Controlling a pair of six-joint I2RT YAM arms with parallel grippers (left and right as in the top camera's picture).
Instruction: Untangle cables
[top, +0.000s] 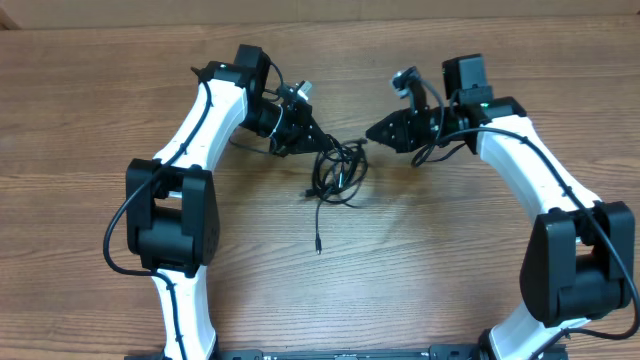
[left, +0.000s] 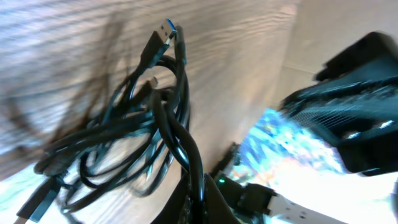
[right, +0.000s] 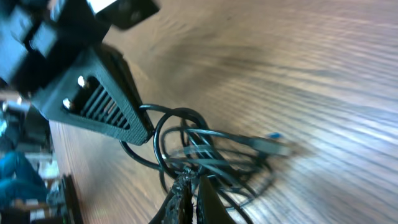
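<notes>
No legible text, no brand or number readable on the cables (top: 338, 170) (wrist views blurred), no signs

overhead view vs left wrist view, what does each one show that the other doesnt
Only the overhead shows the left arm and right arm whole, with the bundle lying between them. Only the left wrist shows the blue insert of a USB plug up close. Both share the cables, the wooden table and the right gripper at the bundle's edge.
</notes>
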